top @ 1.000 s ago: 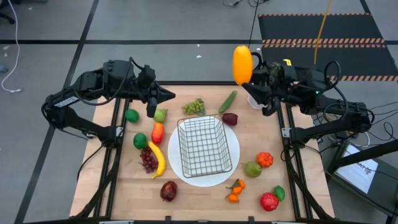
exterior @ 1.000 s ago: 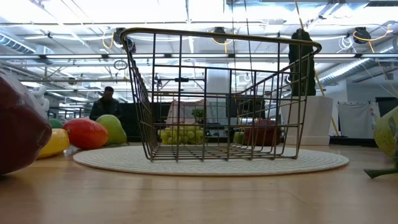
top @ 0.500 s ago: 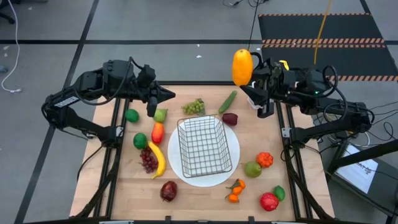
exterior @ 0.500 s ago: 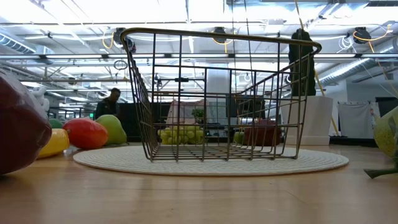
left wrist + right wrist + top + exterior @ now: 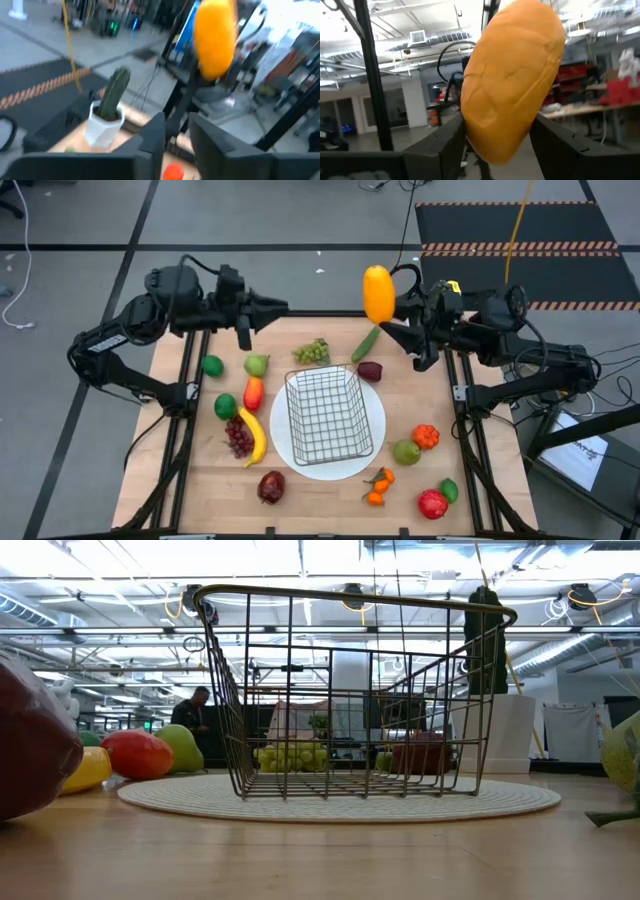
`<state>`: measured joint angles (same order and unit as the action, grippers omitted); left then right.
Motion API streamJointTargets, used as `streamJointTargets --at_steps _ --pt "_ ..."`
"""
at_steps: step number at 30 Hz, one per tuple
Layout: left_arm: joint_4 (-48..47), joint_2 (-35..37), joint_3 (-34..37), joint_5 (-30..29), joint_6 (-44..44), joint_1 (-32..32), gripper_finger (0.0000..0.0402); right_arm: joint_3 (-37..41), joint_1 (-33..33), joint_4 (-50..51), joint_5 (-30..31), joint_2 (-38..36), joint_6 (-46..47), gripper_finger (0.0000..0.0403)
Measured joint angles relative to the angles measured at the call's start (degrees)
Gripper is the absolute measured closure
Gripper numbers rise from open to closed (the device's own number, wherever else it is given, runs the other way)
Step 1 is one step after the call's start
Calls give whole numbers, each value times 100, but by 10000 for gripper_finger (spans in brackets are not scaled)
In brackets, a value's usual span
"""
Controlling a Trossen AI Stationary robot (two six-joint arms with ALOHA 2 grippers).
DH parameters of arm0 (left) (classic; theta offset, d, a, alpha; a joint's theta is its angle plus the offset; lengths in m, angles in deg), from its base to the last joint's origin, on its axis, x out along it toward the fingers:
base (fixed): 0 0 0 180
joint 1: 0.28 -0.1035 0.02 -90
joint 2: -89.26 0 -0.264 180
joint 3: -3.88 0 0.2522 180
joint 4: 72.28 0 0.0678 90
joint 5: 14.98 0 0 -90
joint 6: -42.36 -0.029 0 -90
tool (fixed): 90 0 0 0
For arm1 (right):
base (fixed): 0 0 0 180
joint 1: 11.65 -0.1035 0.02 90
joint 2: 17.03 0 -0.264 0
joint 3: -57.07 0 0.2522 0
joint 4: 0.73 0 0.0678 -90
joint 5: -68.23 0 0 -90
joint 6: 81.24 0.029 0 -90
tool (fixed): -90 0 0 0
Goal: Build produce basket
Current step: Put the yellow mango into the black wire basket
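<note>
One-handed, gripped the orange pepper (image 5: 378, 293) in the right pincer (image 5: 500, 142), with the fingers (image 5: 445, 145) pressed against either flank of it. Carried it high at the upper centre-right of the overhead frame, above the far edge of the tabletop (image 5: 300, 490) and clear of everything on it.

Found the basket (image 5: 322, 372) at mid-frame on the round white plate (image 5: 378, 435), upright, open side up, with nothing inside; confirmed as much through its wire sides in the low view. Placed it below the pepper and a little to the left in the overhead frame, with the cucumber (image 5: 366, 343) and a dark red fruit (image 5: 370, 370) between the two.

Read the pepper's long axis as running top to bottom of the frame, roughly in line with the basket's longer side, so judged that little turning would be needed before lowering it in. Reckoned the right arm the nearer one, and the only one loaded.

Saw the left pincer (image 5: 276, 307) at the upper left, fingers a narrow gap apart and holding nothing, poised above the green pear (image 5: 257, 365) and the red fruit (image 5: 253, 393) beside it.

Left the other produce scattered round the plate: green grapes (image 5: 312, 352), banana (image 5: 253, 437), purple grapes (image 5: 238, 438). Judged the task barely begun.
</note>
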<state>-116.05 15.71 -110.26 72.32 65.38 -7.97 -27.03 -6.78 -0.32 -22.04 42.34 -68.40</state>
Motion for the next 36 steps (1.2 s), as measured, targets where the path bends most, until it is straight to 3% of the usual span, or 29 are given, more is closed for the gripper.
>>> streamJointTargets --at_steps 7,11,20,27,36 --pt "824 -339 7 -2 379 34 180 360 0 14 -76 4 892 206" --pt "1328 -691 9 74 750 79 123 434 2 -15 -437 -2 918 206" --pt "2726 -1530 4 135 930 378 14 467 0 -1 -454 -2 1051 206" --pt "3498 -2070 4 136 1033 511 10 467 0 41 -455 -2 1051 206" --pt "4071 -2283 4 -109 650 534 63 467 0 162 -564 -4 1050 206"
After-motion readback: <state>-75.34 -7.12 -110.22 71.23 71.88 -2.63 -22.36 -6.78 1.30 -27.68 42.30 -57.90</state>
